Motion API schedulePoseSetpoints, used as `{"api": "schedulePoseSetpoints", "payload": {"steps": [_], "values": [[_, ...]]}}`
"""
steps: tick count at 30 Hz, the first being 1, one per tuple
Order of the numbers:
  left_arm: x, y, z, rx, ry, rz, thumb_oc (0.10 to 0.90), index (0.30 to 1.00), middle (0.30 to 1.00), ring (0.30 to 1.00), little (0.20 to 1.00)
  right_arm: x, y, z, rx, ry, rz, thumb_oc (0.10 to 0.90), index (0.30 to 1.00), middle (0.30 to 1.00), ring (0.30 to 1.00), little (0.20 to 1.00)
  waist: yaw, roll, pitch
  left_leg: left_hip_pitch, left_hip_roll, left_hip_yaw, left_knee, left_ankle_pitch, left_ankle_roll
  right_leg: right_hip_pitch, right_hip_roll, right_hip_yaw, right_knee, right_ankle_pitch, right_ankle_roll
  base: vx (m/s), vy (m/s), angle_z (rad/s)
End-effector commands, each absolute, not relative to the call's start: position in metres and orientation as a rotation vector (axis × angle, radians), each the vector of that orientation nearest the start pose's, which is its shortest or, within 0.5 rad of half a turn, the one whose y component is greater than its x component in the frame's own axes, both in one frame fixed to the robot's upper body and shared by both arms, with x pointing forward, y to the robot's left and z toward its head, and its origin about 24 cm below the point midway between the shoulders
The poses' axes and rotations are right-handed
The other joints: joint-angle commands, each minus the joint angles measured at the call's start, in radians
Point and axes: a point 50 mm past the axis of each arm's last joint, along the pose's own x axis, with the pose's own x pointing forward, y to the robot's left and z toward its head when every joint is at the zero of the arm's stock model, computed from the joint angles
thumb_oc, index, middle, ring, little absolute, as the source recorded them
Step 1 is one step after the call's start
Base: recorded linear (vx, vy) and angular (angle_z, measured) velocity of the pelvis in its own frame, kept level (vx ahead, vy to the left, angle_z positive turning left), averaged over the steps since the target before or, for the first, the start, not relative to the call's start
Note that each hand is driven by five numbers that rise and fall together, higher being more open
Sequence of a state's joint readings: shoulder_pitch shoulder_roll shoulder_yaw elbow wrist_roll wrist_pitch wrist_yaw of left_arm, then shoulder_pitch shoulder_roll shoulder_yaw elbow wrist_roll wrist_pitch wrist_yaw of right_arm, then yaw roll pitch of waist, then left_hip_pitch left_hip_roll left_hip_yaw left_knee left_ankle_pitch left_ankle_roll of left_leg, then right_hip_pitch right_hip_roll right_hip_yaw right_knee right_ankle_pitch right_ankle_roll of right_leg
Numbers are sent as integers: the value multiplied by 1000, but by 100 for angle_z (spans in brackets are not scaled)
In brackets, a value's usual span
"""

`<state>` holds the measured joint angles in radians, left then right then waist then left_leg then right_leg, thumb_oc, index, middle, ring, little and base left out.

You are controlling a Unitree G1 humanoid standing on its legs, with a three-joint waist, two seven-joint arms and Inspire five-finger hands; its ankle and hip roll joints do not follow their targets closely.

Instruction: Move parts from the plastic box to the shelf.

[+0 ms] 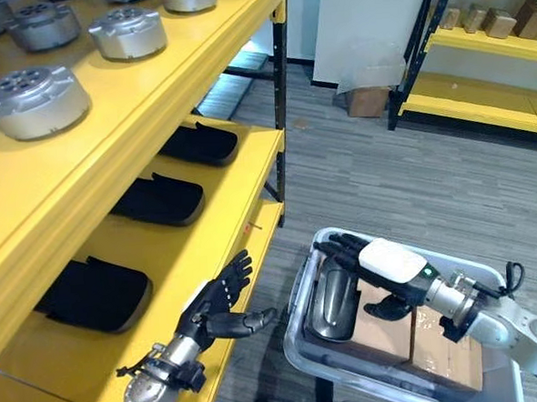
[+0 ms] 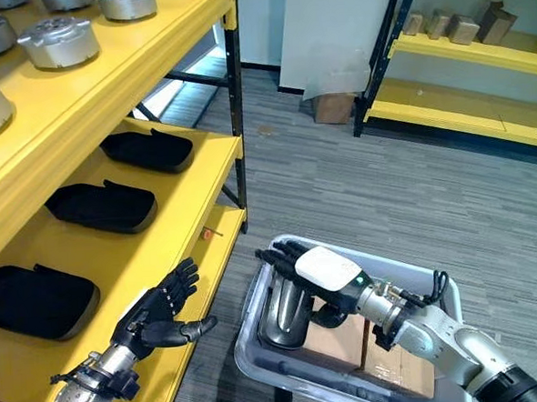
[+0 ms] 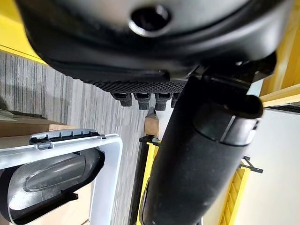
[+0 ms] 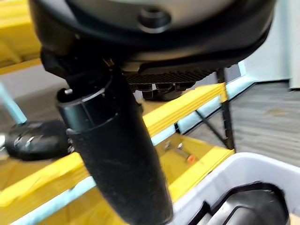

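Two hands show: our right hand (image 1: 393, 264) hovers fingers-straight above a dark part (image 1: 334, 304) inside the plastic box (image 1: 297, 301); our left hand (image 1: 218, 306) hovers open beside the shelf (image 1: 216, 215).

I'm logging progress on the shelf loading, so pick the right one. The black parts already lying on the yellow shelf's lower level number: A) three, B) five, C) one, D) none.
A: three black parts lie in a row on the lower level of the yellow shelf, while another dark part sits in the plastic box under the right robot hand.
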<state>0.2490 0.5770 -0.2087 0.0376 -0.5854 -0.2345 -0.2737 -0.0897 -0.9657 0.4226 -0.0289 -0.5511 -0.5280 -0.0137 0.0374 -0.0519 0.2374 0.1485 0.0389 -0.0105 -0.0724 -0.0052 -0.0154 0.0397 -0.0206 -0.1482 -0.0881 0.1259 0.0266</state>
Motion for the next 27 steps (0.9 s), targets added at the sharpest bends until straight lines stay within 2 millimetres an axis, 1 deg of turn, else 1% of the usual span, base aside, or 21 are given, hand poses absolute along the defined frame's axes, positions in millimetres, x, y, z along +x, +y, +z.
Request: {"api": "schedulePoseSetpoints", "payload": {"steps": [1, 6, 8, 9, 10, 14, 16, 19, 21, 22, 25, 27], "values": [[212, 210, 54, -28, -63, -441, 900, 1000, 1000, 1000, 1000, 239, -186, 109, -1427, -615, 802, 900, 1000, 1000, 1000, 1000, 33, -14, -17, -116, 42, -47, 29, -7, -24, 45, -33, -7, 151, -234, 36, -52, -167, 14], [217, 209, 55, -15, -75, -454, 900, 1000, 1000, 1000, 1000, 249, -190, 98, -1522, -580, 833, 900, 1000, 1000, 1000, 1000, 51, -13, 32, -188, 69, -78, 71, 22, -42, -9, -1, -21, 226, -270, 7, -79, -191, 18], [219, 208, 58, 0, -88, -464, 900, 1000, 1000, 1000, 1000, 257, -192, 91, -1582, -575, 819, 900, 1000, 1000, 1000, 1000, 60, -8, 63, -219, 84, -92, 74, 44, -51, -43, 16, -32, 267, -290, -6, -105, -202, 17], [219, 208, 58, 0, -88, -464, 900, 1000, 1000, 1000, 1000, 258, -192, 91, -1582, -576, 819, 900, 1000, 1000, 1000, 1000, 60, -8, 63, -220, 84, -92, 74, 44, -51, -43, 16, -32, 267, -290, -6, -95, -190, 13], [220, 208, 59, 6, -94, -475, 900, 1000, 1000, 1000, 1000, 261, -192, 88, -1626, -574, 820, 900, 1000, 1000, 1000, 1000, 66, -3, 83, -238, 92, -98, 78, 57, -56, -61, 26, -34, 291, -301, -12, -62, -126, 15], [221, 209, 61, 20, -98, -495, 900, 1000, 1000, 1000, 1000, 268, -195, 81, -1705, -571, 811, 900, 1000, 1000, 1000, 1000, 76, 7, 111, -270, 104, -111, 88, 74, -61, -87, 39, -33, 334, -323, -22, -55, -151, 3], [223, 209, 62, 30, -96, -511, 900, 1000, 1000, 1000, 1000, 276, -201, 75, -1786, -567, 752, 900, 1000, 1000, 1000, 1000, 86, 16, 130, -292, 106, -124, 92, 82, -62, -108, 45, -37, 370, -343, -28, -43, -168, 4], [222, 208, 62, 37, -90, -531, 900, 1000, 1000, 1000, 1000, 286, -208, 73, -1870, -554, 656, 900, 1000, 1000, 1000, 1000, 92, 28, 144, -310, 107, -135, 96, 89, -64, -119, 50, -39, 396, -359, -34, -14, -92, 11], [221, 208, 62, 39, -84, -540, 900, 1000, 1000, 1000, 1000, 291, -212, 74, -1914, -537, 605, 900, 1000, 1000, 1000, 1000, 95, 34, 150, -319, 107, -139, 99, 93, -65, -125, 53, -39, 407, -365, -36, -8, -56, 3], [220, 208, 62, 39, -79, -543, 900, 1000, 1000, 1000, 1000, 294, -217, 74, -1951, -525, 553, 900, 1000, 1000, 1000, 1000, 96, 43, 157, -331, 108, -143, 100, 98, -66, -136, 55, -40, 424, -373, -39, -20, -50, 4], [221, 208, 63, 39, -77, -546, 900, 1000, 1000, 1000, 1000, 301, -220, 78, -2004, -517, 482, 900, 1000, 1000, 1000, 1000, 94, 56, 166, -348, 107, -147, 105, 100, -65, -161, 56, -40, 455, -385, -42, -8, -12, 1], [222, 207, 64, 39, -79, -558, 900, 1000, 1000, 1000, 1000, 307, -224, 82, -2028, -520, 399, 900, 1000, 1000, 1000, 1000, 96, 70, 177, -368, 104, -151, 113, 102, -64, -181, 55, -41, 483, -396, -46, 0, 0, 0]]}}
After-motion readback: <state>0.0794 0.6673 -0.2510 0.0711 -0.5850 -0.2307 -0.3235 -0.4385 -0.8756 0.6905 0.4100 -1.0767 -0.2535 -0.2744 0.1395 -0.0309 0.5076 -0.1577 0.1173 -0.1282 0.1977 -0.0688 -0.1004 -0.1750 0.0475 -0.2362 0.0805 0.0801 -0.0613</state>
